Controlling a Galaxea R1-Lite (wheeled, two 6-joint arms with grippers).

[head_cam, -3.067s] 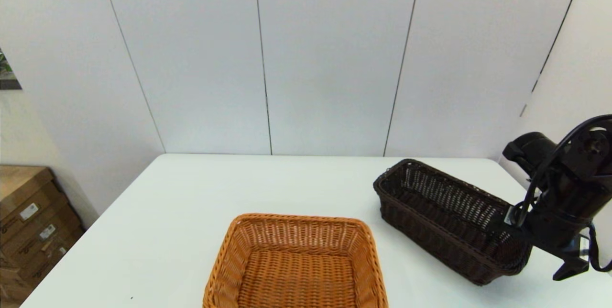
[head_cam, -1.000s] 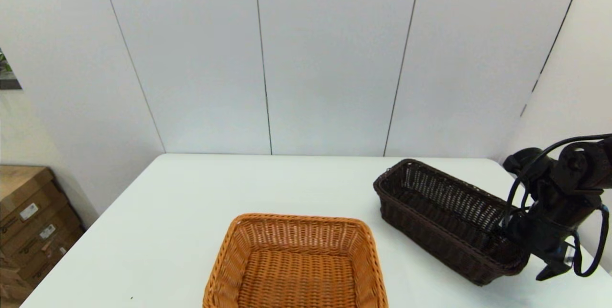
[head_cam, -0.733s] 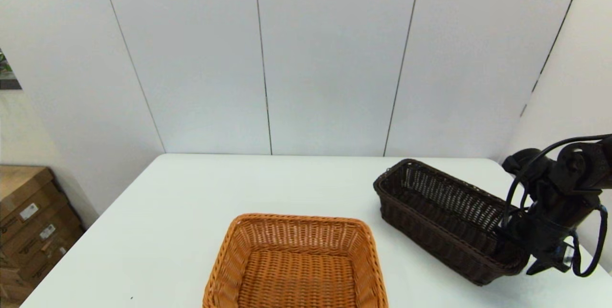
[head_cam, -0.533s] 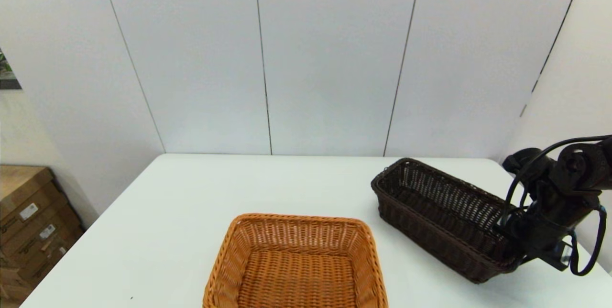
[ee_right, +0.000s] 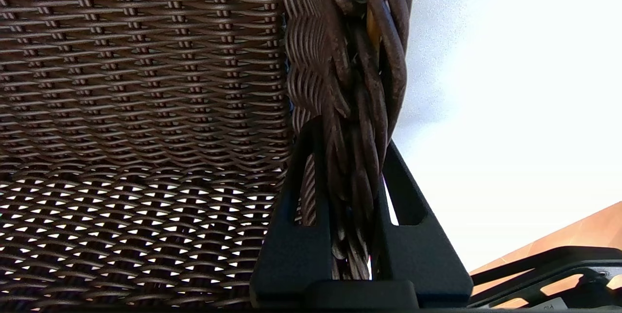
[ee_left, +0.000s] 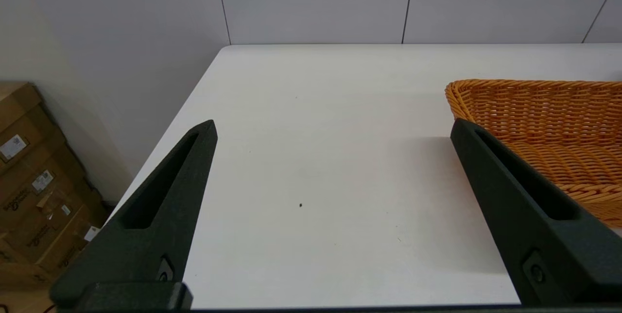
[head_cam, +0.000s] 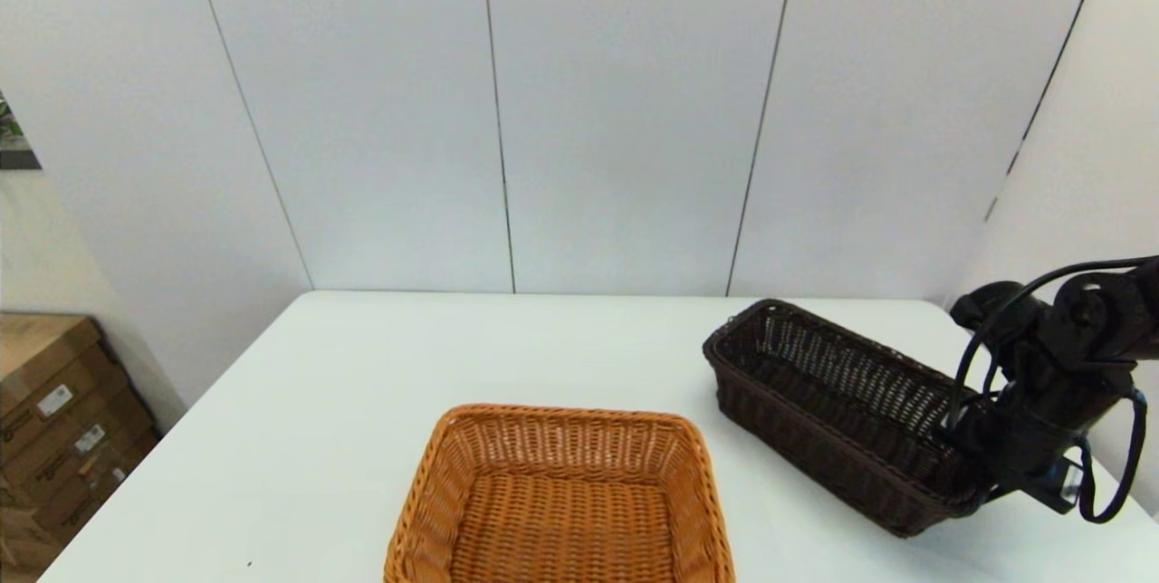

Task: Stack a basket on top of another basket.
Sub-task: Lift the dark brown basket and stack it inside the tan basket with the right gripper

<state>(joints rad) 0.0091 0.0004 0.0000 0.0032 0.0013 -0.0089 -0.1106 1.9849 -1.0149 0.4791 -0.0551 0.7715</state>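
The dark brown basket [head_cam: 838,411] sits at the right of the white table [head_cam: 362,402], long and narrow, angled toward the near right. My right gripper [head_cam: 982,465] is at its near right end, shut on the braided rim [ee_right: 350,84], one finger inside the basket and one outside; its near end looks slightly raised. The orange-tan basket [head_cam: 561,501] lies at the table's near middle, partly cut off by the frame, and shows in the left wrist view as the orange-tan basket [ee_left: 544,128]. My left gripper [ee_left: 333,133] hangs open over bare table to the left of it.
Cardboard boxes [head_cam: 54,420] stand on the floor beyond the table's left edge. A white panelled wall [head_cam: 543,112] runs behind the table's far edge. The table's right edge lies close beside the right arm.
The right gripper came down over the dark basket's near end and closed on its rim. The basket then shifted slightly to the left. The orange-tan basket and the left arm stayed still.
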